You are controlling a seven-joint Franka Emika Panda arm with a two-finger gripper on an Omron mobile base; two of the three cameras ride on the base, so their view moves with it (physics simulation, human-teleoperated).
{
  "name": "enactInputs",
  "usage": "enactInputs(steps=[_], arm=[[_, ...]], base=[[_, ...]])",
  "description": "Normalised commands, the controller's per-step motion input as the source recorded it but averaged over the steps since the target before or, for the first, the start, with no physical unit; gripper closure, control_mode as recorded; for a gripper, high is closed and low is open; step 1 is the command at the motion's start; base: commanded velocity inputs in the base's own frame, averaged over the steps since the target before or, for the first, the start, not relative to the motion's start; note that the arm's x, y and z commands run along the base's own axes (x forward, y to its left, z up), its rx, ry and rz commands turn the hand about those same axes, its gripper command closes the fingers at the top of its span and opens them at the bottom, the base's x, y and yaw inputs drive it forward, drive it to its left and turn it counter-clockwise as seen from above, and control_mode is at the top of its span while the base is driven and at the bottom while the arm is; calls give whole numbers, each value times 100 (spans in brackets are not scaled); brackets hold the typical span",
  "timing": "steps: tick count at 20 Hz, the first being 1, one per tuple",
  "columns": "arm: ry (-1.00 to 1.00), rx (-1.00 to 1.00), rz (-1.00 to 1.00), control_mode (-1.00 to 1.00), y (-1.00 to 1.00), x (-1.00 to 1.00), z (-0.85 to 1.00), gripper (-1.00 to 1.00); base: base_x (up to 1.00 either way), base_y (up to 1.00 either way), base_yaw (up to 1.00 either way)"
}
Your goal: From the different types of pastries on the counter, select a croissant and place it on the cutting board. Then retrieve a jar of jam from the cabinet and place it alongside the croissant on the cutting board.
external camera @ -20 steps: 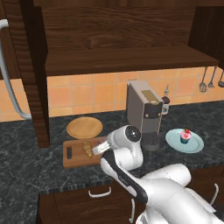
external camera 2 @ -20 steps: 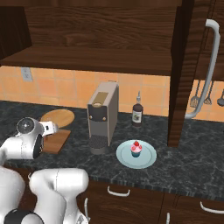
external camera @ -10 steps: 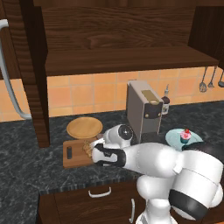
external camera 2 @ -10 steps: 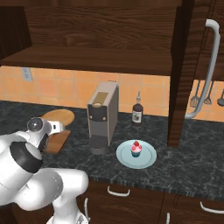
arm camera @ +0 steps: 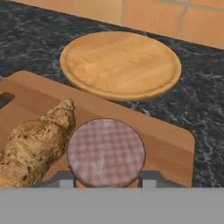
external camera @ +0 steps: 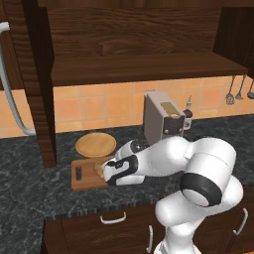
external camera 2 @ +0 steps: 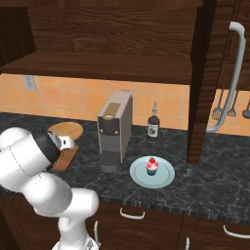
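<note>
Croissant (arm camera: pixel 37 146) lies at the left on my cutting board (arm camera: pixel 166 135), already delivered from the counter; just beside it to the right, touching or nearly so, I hold the jam jar (arm camera: pixel 106 152) with its checked lid, low over the board so the two end up side by side. Beyond them sits a round wooden plate (arm camera: pixel 120 63). My gripper (external camera: pixel 101 171) is closed on the jar, fingers clamped at either side; release, I judge, comes next.
</note>
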Motion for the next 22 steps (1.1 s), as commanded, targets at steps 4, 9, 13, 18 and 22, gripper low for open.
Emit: enactInputs(steps=[4,9,13,18,22], arm=[[1,-23,0,-100,43,10,-75,100],[4,-18,0,-100,46,7,-76,-100],[5,-19,0,-100,54,14,-55,-100],[8,-10,-2,-100,37,30,4,-100],[15,-6,0,-100,20,0,-7,-100]], base=[[0,0,0],[0,0,0],[0,0,0],[0,0,0],[0,0,0]])
